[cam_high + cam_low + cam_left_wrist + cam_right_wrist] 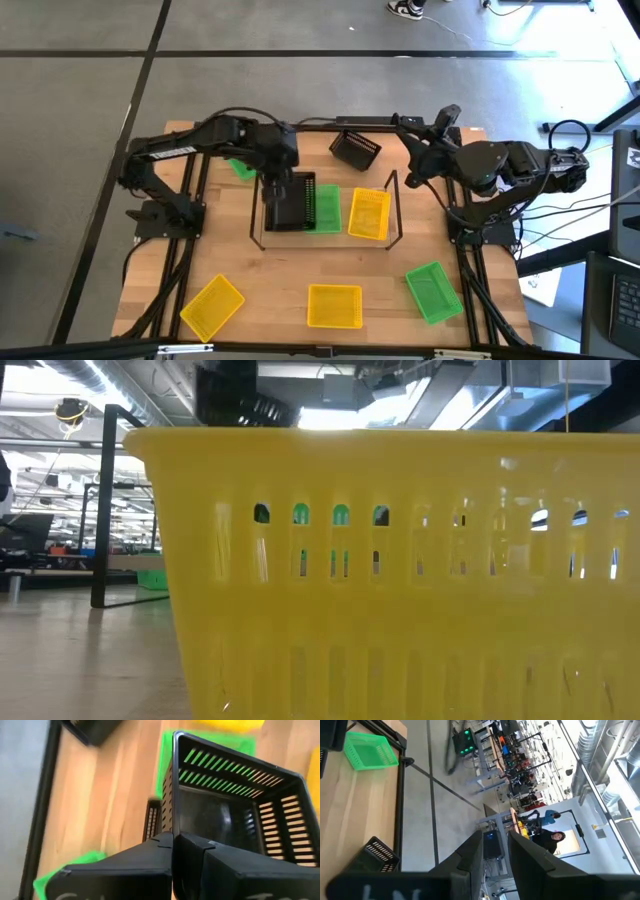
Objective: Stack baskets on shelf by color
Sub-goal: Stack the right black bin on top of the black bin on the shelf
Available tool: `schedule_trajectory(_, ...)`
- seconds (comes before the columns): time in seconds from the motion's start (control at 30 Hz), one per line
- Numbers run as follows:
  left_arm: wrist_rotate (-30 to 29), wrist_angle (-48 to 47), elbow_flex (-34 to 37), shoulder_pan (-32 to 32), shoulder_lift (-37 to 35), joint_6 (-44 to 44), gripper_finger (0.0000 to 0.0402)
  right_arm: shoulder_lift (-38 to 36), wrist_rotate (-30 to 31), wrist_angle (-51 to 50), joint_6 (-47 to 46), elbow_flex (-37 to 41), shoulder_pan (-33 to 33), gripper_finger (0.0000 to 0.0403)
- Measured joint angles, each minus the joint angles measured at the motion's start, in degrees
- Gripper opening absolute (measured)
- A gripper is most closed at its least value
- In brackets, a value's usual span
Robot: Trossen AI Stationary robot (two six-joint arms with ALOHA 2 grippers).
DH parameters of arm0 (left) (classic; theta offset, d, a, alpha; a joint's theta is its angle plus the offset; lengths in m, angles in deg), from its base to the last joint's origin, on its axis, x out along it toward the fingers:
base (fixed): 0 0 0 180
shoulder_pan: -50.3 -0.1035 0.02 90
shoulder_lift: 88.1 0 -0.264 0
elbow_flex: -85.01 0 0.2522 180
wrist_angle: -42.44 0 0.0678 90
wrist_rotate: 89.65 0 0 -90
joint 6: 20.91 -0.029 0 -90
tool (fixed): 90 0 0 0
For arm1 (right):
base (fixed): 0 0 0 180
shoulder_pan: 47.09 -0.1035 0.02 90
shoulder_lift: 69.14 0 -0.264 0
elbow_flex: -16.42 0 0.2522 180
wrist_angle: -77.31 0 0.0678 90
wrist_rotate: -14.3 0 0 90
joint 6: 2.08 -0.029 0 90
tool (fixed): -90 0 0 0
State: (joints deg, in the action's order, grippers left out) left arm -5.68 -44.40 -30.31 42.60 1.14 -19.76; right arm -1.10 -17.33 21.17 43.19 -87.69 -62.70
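Where the low view fails, left gripper (pixel 173 840) clamped on black basket (pixel 225 805).

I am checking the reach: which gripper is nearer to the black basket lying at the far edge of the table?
Right. The right gripper is raised just beside the black basket. The left gripper is over the shelf, shut on another black basket.

Grey floor (pixel 80 150) crossed by dark lines surrounds the wooden table (pixel 270 275).

The table (pixel 300 270) is pale wood with a matt, visible grain. The black basket (pixel 235 815) is slotted plastic, faintly glossy; the yellow basket (pixel 400 580) looks like smooth plastic.
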Motion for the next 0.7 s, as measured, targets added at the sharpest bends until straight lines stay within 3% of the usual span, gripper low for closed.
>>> schedule_trajectory(0.27,1.3,-2.5,0.0,-0.4,3.6,-0.2,0.0,-0.2,-2.7,0.0,0.0,0.0,0.0,0.0094)
schedule_trajectory(0.5,1.3,-3.4,1.0,-0.4,4.2,-0.2,0.0,-2.3,-20.7,-1.4,-4.7,0.0,0.0,0.0094)
schedule_trajectory(0.7,1.3,-3.2,3.3,-0.4,4.1,-0.2,0.0,-4.5,-31.3,-7.1,-12.7,0.0,0.0,0.0094)
